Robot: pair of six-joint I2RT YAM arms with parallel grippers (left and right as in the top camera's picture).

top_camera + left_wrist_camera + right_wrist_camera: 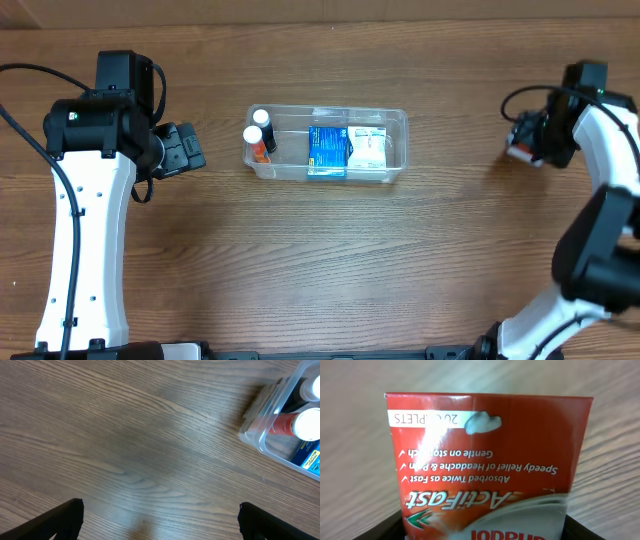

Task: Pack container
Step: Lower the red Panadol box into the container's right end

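Gripping a glossy red cardboard box, your right jaws sit far from the clear plastic container; left jaws gape nearer.

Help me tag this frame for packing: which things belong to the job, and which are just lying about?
Job: container; red caplet box, held by right gripper; already inside: two white-capped bottles, blue box, white box.
Lying about: nothing visible; left gripper is open and empty over the wooden table.
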